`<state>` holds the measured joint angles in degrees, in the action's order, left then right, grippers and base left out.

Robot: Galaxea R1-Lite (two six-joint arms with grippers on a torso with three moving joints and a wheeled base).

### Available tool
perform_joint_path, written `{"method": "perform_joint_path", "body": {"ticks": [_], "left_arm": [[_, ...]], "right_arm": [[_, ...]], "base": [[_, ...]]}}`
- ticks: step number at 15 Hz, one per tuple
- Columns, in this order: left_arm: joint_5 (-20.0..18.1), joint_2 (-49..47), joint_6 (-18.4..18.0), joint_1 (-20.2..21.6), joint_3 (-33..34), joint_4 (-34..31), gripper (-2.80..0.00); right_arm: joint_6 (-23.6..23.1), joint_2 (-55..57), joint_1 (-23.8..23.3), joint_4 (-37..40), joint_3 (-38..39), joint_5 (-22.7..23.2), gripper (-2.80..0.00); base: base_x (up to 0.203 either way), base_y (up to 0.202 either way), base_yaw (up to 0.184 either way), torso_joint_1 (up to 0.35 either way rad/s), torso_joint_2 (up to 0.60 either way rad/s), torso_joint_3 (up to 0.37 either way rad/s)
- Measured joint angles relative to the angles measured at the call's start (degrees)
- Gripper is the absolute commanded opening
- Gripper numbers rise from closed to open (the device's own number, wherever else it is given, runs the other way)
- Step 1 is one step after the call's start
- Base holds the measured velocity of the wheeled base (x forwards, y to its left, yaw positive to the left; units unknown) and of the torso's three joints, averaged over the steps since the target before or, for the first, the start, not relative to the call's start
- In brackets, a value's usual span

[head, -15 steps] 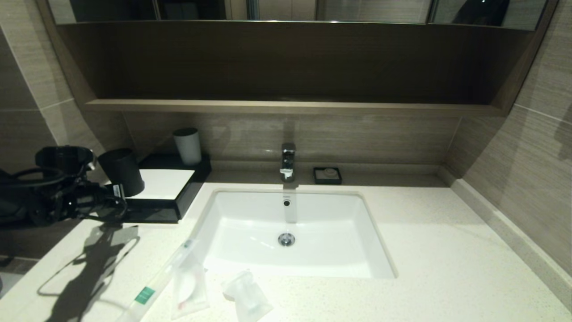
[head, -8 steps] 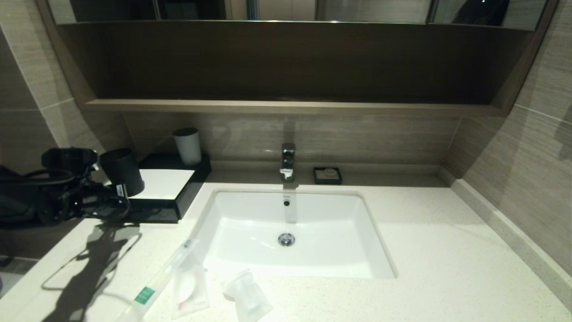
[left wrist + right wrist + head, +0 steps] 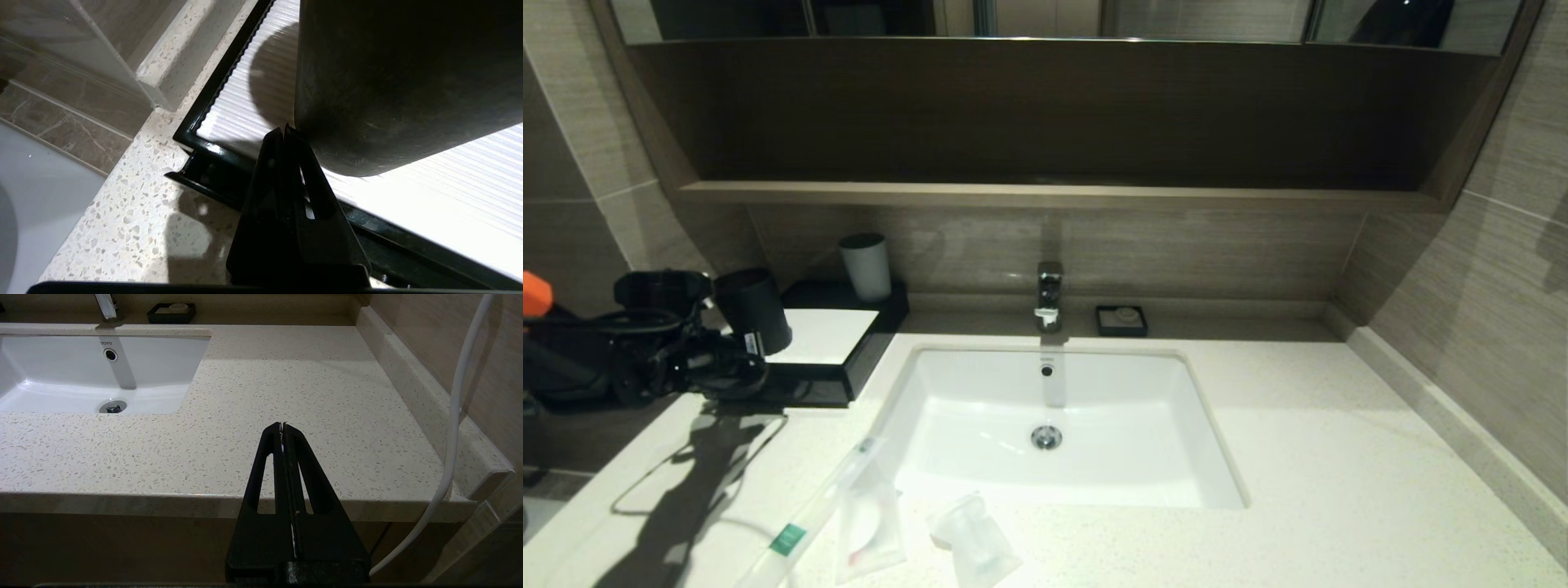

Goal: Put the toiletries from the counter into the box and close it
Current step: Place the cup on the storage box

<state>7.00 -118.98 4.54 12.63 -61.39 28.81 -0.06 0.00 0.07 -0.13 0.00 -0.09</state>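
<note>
The black box (image 3: 866,351) with its white ribbed lid (image 3: 821,335) sits at the counter's back left, and the lid is down. A black cup (image 3: 752,309) stands at the lid's left edge. My left gripper (image 3: 754,359) is shut, with its tips against the cup's lower side (image 3: 367,102); the left wrist view shows the gripper (image 3: 283,130) over the box's near corner (image 3: 212,143). A toothbrush packet (image 3: 788,539), a clear pouch (image 3: 870,523) and a small clear packet (image 3: 972,547) lie at the counter's front. My right gripper (image 3: 282,424) is shut and empty, over the counter's front right edge.
A white cup (image 3: 866,265) stands at the back of the box. The sink (image 3: 980,457) and faucet (image 3: 1049,294) are in the middle, with a soap dish (image 3: 1121,320) behind. A wooden shelf (image 3: 1054,194) overhangs the back. A white cable (image 3: 457,396) hangs by the right wall.
My left arm has moved to the right, towards the box. The black cup has shifted slightly to the right with it.
</note>
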Motion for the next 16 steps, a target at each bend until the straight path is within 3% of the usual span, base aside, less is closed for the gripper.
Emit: {"method": "perform_joint_path", "body": {"ticks": [16], "left_arm": [[0.24,-4.83,0.2,-1.26,-3.58,7.13,-2.8]], "right_arm": [[-0.01,0.0,0.0,-0.02,0.0,0.01,-2.8]], "base": [[0.0,0.0,0.0,0.0,0.0,0.0]]}}
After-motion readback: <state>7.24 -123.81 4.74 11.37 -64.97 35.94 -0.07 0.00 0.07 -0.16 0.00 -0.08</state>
